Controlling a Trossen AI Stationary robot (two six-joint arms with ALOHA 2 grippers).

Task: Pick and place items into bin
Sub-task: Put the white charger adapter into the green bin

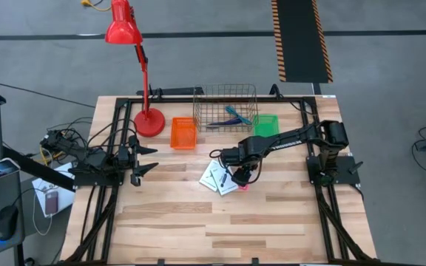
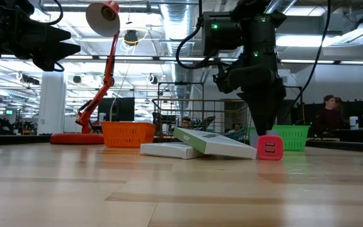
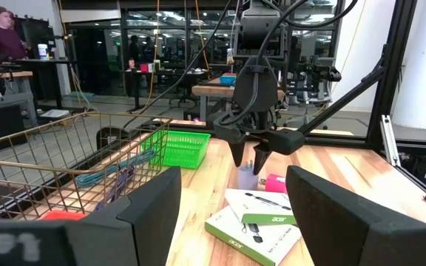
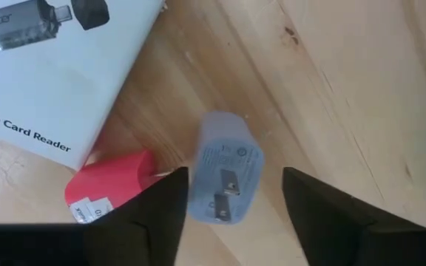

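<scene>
Charger lies prongs-up between the spread fingers of the right claw, red block just beside; left claw waits spread, well apart.

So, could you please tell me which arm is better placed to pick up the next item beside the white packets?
The right. Its hand hangs open directly over the pale charger plug beside the red block, whereas the left hand waits far off.
</scene>
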